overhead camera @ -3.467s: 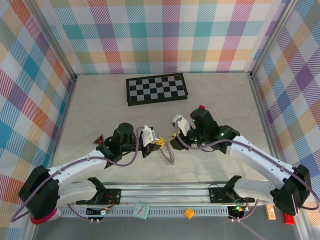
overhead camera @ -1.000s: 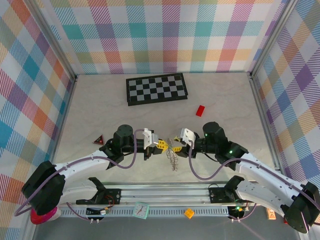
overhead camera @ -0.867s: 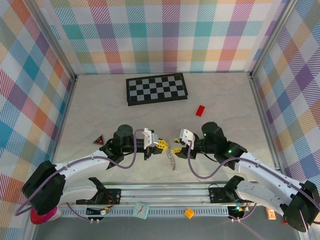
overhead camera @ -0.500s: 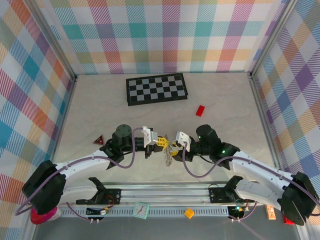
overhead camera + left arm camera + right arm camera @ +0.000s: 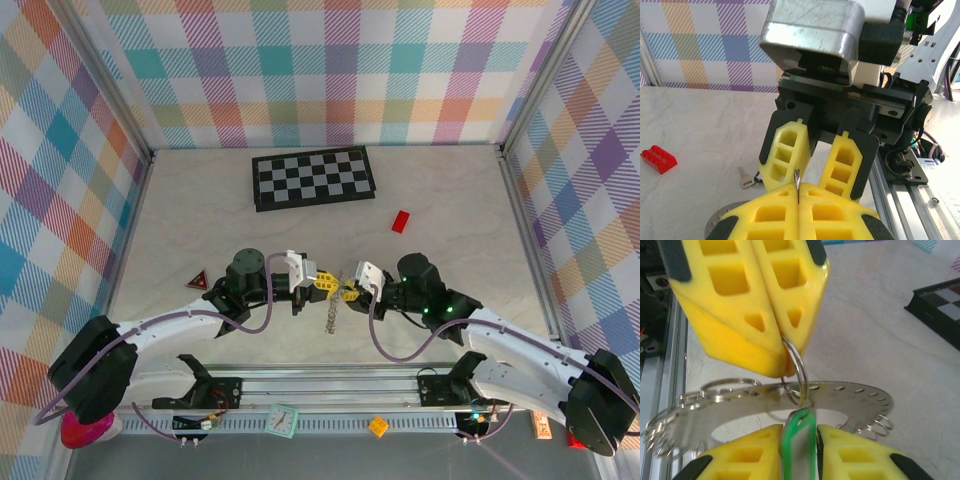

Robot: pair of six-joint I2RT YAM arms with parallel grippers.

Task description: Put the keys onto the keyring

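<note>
While my left gripper (image 5: 798,192) is clamped shut on a wire loop (image 5: 799,365) of the hanging keyring (image 5: 850,395) | right gripper (image 5: 798,430) pinches green key (image 5: 788,450), 6 o'clock of loop — threading unconfirmed | second key (image 5: 745,176) on table (image 5: 690,130), 8 o'clock — pending

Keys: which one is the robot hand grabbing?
The green-headed key, held between the fingers of the right hand, close to the ring. The other key just lies on the table.
</note>
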